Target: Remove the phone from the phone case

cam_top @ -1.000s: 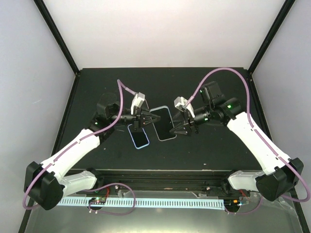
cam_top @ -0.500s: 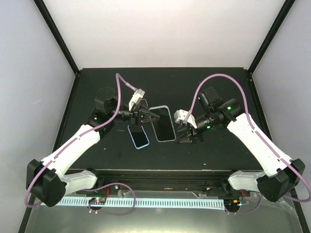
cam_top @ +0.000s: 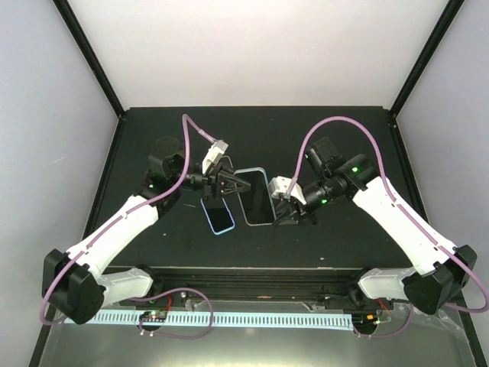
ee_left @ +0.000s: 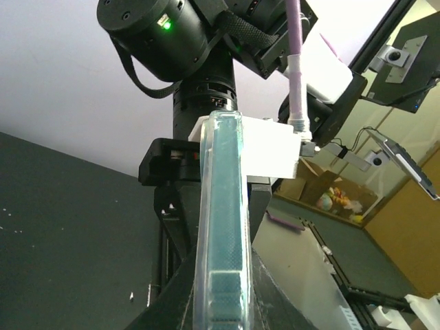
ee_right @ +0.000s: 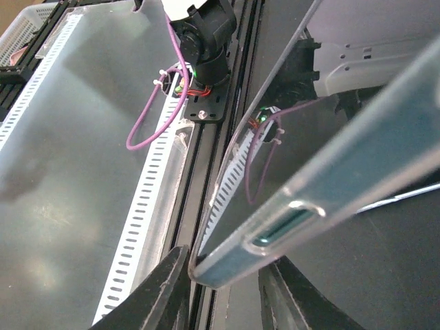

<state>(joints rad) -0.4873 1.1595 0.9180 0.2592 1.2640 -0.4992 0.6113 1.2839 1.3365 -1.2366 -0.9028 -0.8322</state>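
Black tabletop [cam_top: 344, 145]; clear plastic phone case [cam_top: 257, 200] clamped edge-on by left gripper [cam_top: 238, 186]; right gripper [cam_top: 282, 213] straddling its corner, grip unclear.

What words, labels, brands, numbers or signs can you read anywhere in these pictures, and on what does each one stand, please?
None can be read in any view.
The clear phone case shows no print on its face or edge.
The blue-edged phone lies dark and blank.
The cardboard box in the background of the left wrist view is too blurred to tell.
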